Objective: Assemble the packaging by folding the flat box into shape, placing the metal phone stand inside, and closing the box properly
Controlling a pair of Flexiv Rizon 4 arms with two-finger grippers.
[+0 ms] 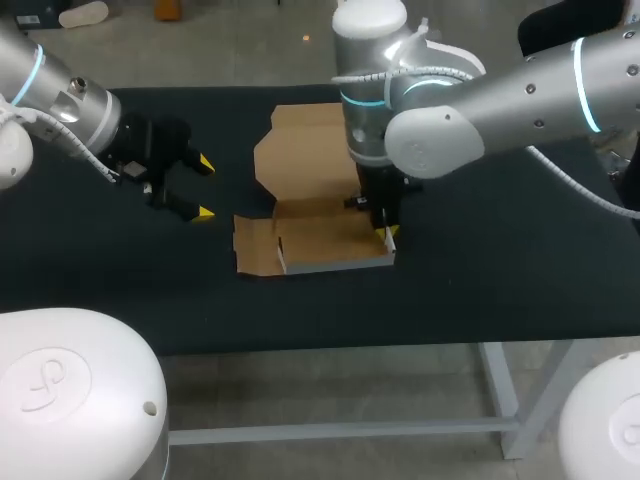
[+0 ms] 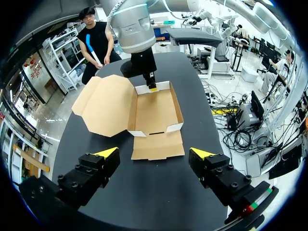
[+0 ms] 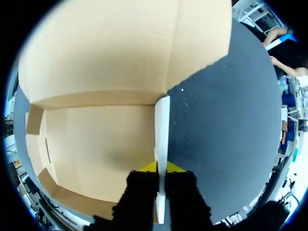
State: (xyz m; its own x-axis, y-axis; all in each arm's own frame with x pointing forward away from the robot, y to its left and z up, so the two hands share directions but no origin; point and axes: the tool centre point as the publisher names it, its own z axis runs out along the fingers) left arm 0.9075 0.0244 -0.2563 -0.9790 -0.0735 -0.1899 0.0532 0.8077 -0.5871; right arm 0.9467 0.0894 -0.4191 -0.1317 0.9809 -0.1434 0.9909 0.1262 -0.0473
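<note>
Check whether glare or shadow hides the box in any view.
Head view: no glare, the right arm covers part of the box. Left wrist view: box evenly lit. Right wrist view: faint shadow on its floor near the right gripper.

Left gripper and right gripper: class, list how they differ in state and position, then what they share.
The left gripper is open and holds nothing; the right gripper is shut on the box's side wall. The left gripper hangs over bare table, apart from the box; the right gripper points down at the box's edge. Both are black with yellow tips.
</note>
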